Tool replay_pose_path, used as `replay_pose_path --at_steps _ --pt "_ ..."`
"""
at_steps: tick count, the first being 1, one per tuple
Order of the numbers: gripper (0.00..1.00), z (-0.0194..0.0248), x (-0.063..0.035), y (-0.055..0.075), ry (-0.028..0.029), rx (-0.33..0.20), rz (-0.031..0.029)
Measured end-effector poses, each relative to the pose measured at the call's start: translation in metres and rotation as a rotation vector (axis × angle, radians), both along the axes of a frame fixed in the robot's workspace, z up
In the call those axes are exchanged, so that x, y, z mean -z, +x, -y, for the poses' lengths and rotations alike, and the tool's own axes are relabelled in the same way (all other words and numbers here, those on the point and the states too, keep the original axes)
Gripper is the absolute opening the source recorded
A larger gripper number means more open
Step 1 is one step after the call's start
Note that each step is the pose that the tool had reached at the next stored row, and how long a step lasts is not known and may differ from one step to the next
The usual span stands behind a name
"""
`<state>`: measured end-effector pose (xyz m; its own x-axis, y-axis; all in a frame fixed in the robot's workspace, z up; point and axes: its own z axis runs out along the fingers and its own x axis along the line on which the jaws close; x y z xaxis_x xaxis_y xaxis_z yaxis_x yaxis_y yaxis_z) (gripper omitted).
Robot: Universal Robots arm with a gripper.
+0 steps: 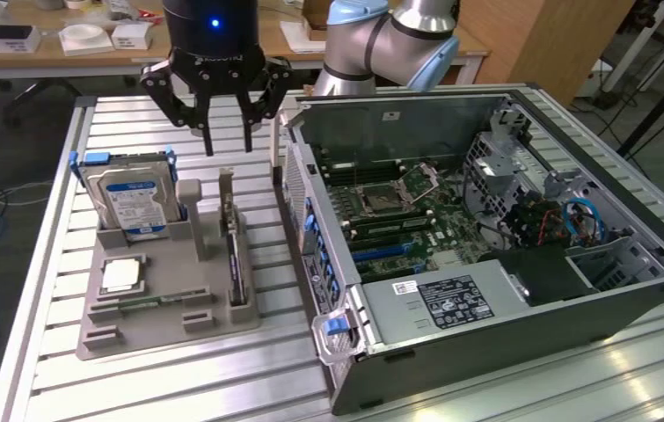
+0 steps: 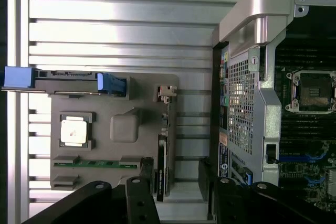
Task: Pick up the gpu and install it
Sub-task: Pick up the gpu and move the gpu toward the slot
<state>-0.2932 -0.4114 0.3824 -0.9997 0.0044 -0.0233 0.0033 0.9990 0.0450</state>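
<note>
**Open hand over the tray, gpu standing in its slot**

In the exterior view, your gripper (image 1: 229,145) hangs at 12 o'clock from the grey tray (image 1: 144,336), with its two fingers apart and nothing in them. The gpu (image 1: 237,264) stands on its thin edge along the tray's 3 o'clock side, just beside the open computer case (image 1: 485,360). The hard drive (image 1: 132,198) stands at the tray's 11 o'clock, and the small square chip (image 1: 121,276) lies flat at 9 o'clock. This view shows you height: the fingers are up above the card and not touching it. In the wrist view you look straight down, so the gpu is a thin dark strip between the two dark fingers. Its metal bracket (image 2: 165,92) is at the end away from them. A green memory stick (image 2: 100,163) lies near the chip.
</note>
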Motion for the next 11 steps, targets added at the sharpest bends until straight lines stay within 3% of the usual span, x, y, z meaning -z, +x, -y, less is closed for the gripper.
replay_pose_path --at_steps 1,8,11 --pt "0.47 0.0 0.0 0.0 0.0 0.0 0.0" --pt "0.47 0.0002 0.0025 0.0 0.0001 0.0 0.0001" --pt "0.47 0.0023 0.0038 0.0 0.0 0.0 0.0"
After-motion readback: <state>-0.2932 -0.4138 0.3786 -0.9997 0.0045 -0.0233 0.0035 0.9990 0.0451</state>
